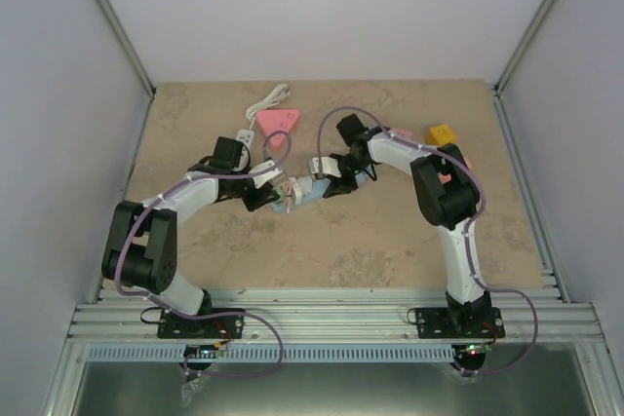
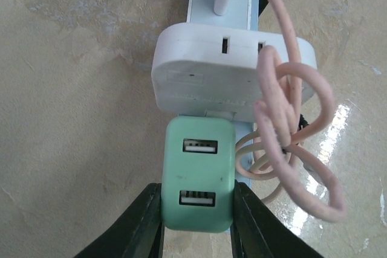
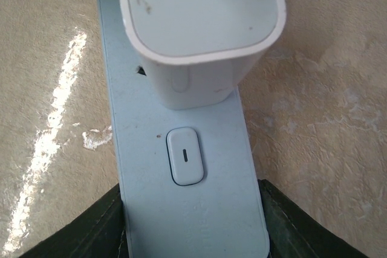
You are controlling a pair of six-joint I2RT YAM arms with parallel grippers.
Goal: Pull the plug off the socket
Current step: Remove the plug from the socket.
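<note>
While the left end effector (image 2: 196, 225) was clamped on the green plug (image 2: 198, 167), its fingers (image 2: 142, 225) pressing both flanks, the right end effector (image 3: 193, 237) was closed on the switch end of the blue strip (image 3: 130, 131). The strip lay on the counter (image 2: 72, 119) between the two arms. The plug sat in the strip just beside a white adapter (image 2: 233, 70), touching or nearly touching its edge, and a pink cable (image 2: 290, 125) looped loosely over that adapter and the strip.

Doing this step well probably meant drawing the plug straight away from the strip's face, not sideways, while the right arm held the strip down as an anchor. The left grip sat near the plug's outer end, so a slow start would likely have shown any slipping. Rocking the plug risked bending its prongs or knocking the adapter. The cable loops lay close to the left fingers and could have snagged, so the pull path ought to have steered clear of them.
</note>
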